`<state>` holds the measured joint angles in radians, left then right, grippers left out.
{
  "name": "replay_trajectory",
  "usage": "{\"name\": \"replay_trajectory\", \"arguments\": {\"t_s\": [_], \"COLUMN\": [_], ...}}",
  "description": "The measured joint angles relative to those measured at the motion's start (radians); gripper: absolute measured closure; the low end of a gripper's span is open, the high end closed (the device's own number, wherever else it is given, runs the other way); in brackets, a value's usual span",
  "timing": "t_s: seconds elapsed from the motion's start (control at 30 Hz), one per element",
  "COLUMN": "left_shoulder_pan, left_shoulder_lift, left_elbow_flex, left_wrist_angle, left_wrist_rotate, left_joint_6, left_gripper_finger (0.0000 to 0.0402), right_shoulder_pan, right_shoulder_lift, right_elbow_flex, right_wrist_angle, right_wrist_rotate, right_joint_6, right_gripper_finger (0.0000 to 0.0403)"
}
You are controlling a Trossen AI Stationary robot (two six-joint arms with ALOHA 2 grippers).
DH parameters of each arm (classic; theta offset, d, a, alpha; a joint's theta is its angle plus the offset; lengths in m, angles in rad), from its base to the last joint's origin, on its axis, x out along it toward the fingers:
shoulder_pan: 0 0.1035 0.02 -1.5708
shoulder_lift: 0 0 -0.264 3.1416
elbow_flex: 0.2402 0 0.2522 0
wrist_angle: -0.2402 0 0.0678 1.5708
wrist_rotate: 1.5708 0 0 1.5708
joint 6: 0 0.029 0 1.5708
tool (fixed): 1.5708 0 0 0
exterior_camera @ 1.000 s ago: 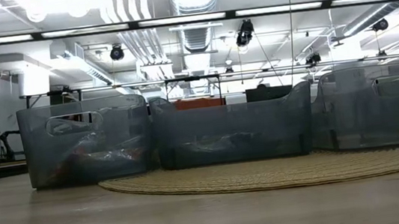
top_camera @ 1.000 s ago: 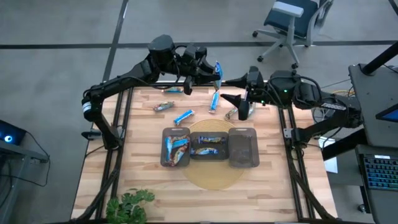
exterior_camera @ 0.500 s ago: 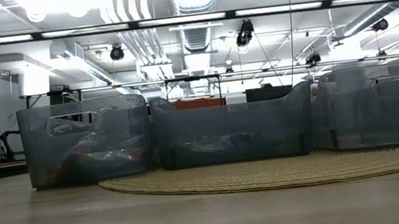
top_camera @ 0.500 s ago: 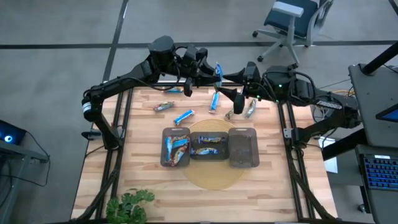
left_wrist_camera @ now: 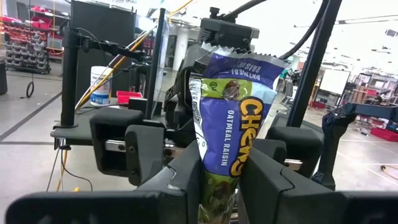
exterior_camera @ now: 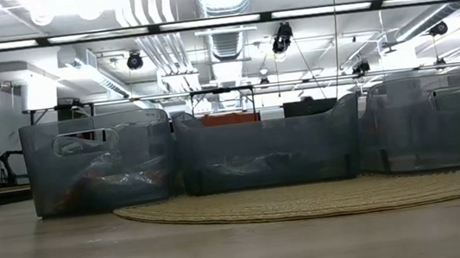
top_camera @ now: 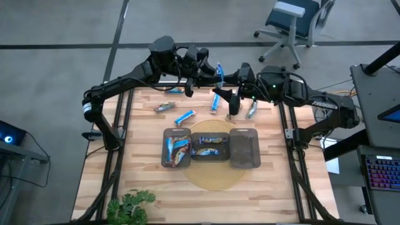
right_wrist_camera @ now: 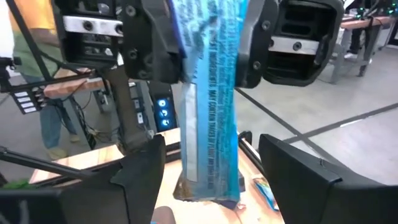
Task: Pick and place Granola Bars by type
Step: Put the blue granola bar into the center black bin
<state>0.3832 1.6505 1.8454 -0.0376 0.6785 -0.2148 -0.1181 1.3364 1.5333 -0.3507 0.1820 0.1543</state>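
Looking down from the high view, your left gripper (top_camera: 215, 74) is hovering over the far edge of the desk (top_camera: 144, 175), its jaws pinching a blue granola bar (top_camera: 219, 70) that is sticking up above them. Your right gripper (top_camera: 226, 101) is reaching in from the right, just beside that bar, with its jaws spread wide and holding nothing. Loose bars are lying on the far half of the desk: a silver-wrapped bar (top_camera: 165, 107), a bright blue bar (top_camera: 184, 117), another blue bar (top_camera: 214, 104) and a greenish bar (top_camera: 252, 111). Three dark trays are standing in a row on a round woven mat (top_camera: 215, 178): the left tray (top_camera: 165, 156) is holding mixed orange and blue bars, the middle tray (top_camera: 210, 156) is holding blue bars, and the right tray (top_camera: 245, 150) is looking bare.

In the low view, you are seeing only the three translucent trays side by side on the mat (exterior_camera: 308, 200), with wrappers showing dimly through the left tray (exterior_camera: 99, 161) and the middle tray (exterior_camera: 267, 146).

In the left wrist view, the Chewy oatmeal raisin bar (left_wrist_camera: 231, 137) is standing upright, clamped between the two dark fingers (left_wrist_camera: 186, 180).

In the right wrist view, the same bar (right_wrist_camera: 208, 99) is hanging between the left arm's fingers (right_wrist_camera: 155, 46), while your right arm's own fingers (right_wrist_camera: 140, 177) are standing apart on either side of its lower end, not touching it.
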Motion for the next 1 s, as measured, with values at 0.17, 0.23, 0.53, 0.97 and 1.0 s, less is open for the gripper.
{"name": "replay_trajectory", "arguments": {"t_s": [0.17, 0.23, 0.53, 0.97, 1.0], "left_shoulder_pan": [0.0, 0.0, 0.0, 0.0, 0.0], "left_shoulder_lift": [0.0, 0.0, 0.0, 0.0, 0.0], "left_elbow_flex": [0.0, 0.0, 0.0, 0.0, 0.0], "left_wrist_angle": [0.0, 0.0, 0.0, -0.001, -0.001], "left_wrist_rotate": [0.0, 0.0, 0.0, 0.001, 0.001], "left_joint_6": [0.002, 0.002, 0.002, 0.002, 0.002], "left_gripper_finger": [0.0323, 0.0323, 0.0323, 0.0323, 0.0323], "right_shoulder_pan": [-0.001, -0.001, -0.003, -0.003, -0.003], "right_shoulder_lift": [0.0, 0.0, 0.0, 0.0, 0.0], "right_elbow_flex": [0.0, 0.0, 0.0, 0.0, 0.0], "right_wrist_angle": [0.004, 0.006, 0.012, 0.011, 0.011], "right_wrist_rotate": [-0.001, 0.0, 0.0, -0.003, -0.003], "right_joint_6": [0.0, 0.0, -0.004, -0.004, -0.004], "right_gripper_finger": [0.0161, 0.0163, 0.0166, 0.0204, 0.0211]}}
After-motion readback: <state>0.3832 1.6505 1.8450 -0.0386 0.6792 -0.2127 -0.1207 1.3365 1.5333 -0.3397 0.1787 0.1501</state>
